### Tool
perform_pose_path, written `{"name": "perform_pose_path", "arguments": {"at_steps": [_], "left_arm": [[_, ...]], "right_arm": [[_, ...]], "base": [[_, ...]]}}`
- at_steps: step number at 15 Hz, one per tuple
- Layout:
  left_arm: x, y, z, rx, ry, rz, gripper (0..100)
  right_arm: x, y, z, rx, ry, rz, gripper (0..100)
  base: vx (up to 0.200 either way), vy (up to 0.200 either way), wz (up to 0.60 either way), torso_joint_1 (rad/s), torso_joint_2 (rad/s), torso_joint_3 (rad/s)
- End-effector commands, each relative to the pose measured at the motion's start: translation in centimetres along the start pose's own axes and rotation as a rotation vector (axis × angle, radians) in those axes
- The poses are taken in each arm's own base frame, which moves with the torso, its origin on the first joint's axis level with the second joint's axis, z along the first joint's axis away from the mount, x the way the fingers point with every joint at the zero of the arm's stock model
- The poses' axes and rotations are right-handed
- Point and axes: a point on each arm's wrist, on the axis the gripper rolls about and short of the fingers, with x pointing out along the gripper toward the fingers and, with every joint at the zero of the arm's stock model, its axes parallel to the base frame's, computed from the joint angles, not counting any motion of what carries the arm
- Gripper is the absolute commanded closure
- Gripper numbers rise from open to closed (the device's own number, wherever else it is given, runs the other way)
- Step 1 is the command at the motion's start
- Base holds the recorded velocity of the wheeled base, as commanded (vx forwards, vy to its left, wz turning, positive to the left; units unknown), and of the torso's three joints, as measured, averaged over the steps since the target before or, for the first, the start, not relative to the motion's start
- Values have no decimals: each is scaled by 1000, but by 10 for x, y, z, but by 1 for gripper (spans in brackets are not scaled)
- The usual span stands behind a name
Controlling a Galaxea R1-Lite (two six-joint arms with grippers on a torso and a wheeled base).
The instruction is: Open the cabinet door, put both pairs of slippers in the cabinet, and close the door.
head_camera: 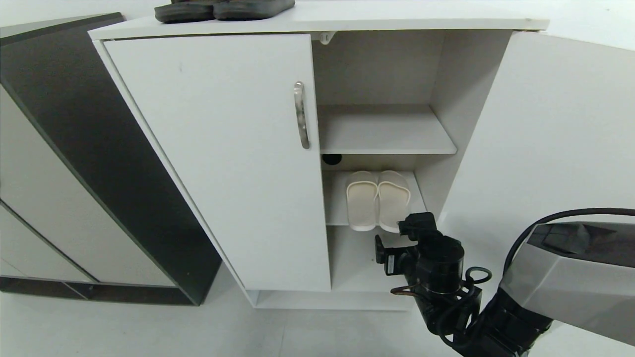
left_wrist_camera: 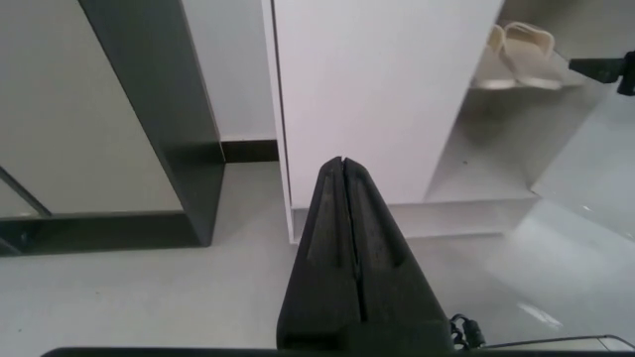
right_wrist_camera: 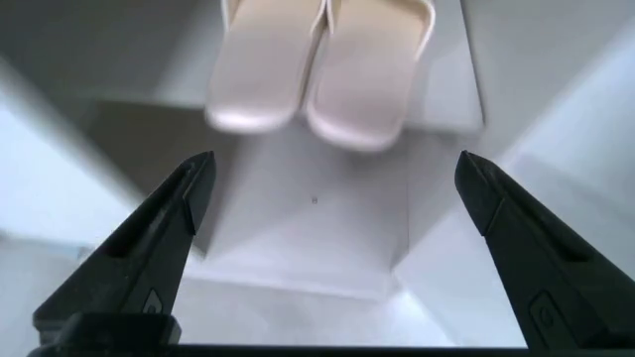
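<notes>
The white cabinet (head_camera: 317, 22) has its right door (head_camera: 555, 129) swung open and its left door (head_camera: 218, 158) shut. A cream pair of slippers (head_camera: 377, 198) lies side by side on the middle shelf (head_camera: 419, 198); the right wrist view has the slippers (right_wrist_camera: 317, 69) just ahead. My right gripper (head_camera: 397, 243) is open and empty, just in front of that shelf's edge, its fingers (right_wrist_camera: 159, 238) spread wide. A dark grey pair of slippers (head_camera: 223, 9) rests on the cabinet top. My left gripper (left_wrist_camera: 342, 174) is shut and empty, low before the closed left door (left_wrist_camera: 377, 89).
A dark-framed cabinet (head_camera: 74, 163) stands to the left, close beside the white one. The upper shelf (head_camera: 384, 131) and the bottom compartment (head_camera: 354, 263) hold nothing. The open right door walls off the right side. Pale floor (head_camera: 149, 332) lies in front.
</notes>
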Motion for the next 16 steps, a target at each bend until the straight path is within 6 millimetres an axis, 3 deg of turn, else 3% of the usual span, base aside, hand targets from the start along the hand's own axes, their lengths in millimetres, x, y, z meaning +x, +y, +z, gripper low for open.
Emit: {"name": "perform_pose_path", "arguments": {"at_steps": [1,10,16], "left_arm": [[0,0,0,0,1,-1,100],[0,0,0,0,1,-2,100],[0,0,0,2,2,-2,100]], "right_arm": [[1,-1,-1,0,2,-3,0],[1,-4,1,14,-11,-6,0],[1,-12,3,14,-12,-23,0]], "base": [[0,0,0,0,0,0],[0,0,0,0,0,0],[0,0,0,1,3,166]]}}
